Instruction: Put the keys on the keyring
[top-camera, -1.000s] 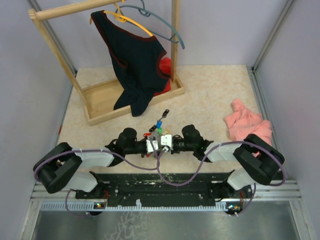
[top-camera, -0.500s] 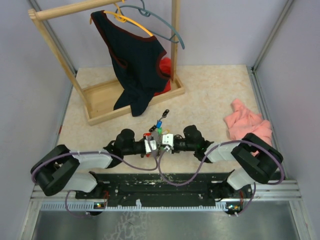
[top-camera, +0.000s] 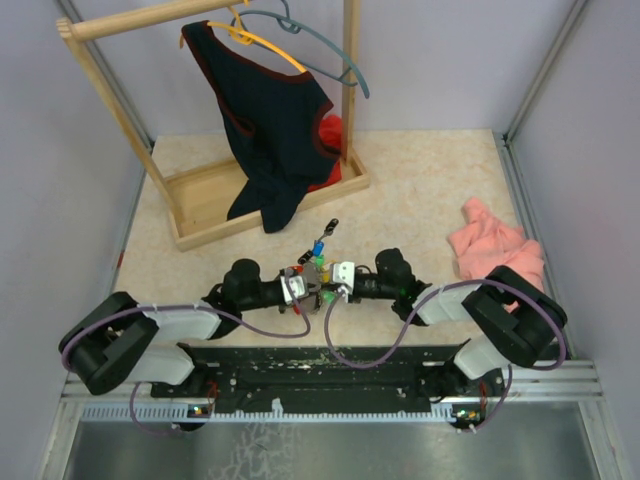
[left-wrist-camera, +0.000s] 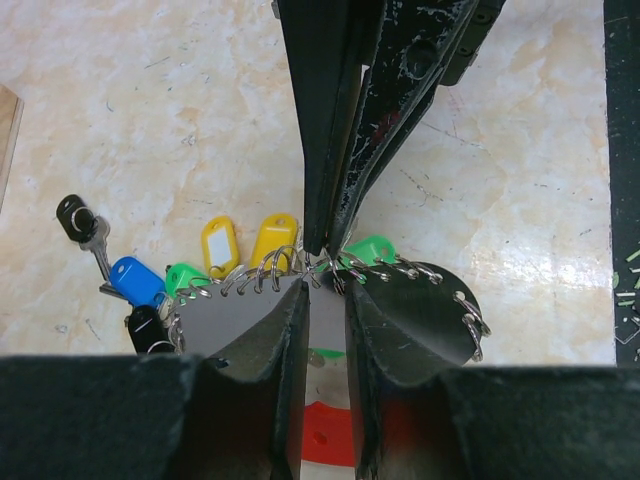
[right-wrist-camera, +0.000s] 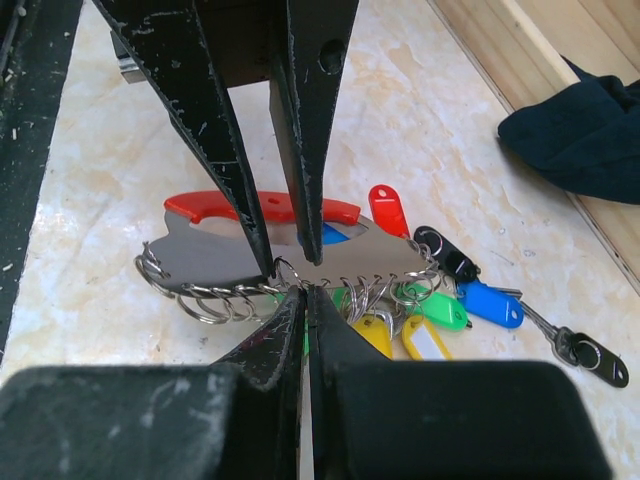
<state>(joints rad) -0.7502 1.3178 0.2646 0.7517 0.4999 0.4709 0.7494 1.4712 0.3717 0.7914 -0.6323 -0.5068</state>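
Right gripper (right-wrist-camera: 305, 292), closed tight, and left gripper (left-wrist-camera: 325, 290), narrowly parted, meet tip to tip at the keyring (right-wrist-camera: 220, 262), which is held above the worktop (right-wrist-camera: 420, 120). Most keys (right-wrist-camera: 488, 302) seem already threaded along its grey edge. Whether the outlying black-headed key (right-wrist-camera: 590, 362) is attached cannot be told.

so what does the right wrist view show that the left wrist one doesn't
Only the right wrist view: the dark garment at the top right, and the left pincer reaching in from the top of the frame. Only the left wrist view: the right pincer, shut, its tips at the row of small rings, and a black strip along the right edge. Both: the keyring with its red part, plus the blue tag, yellow tag and green tag.
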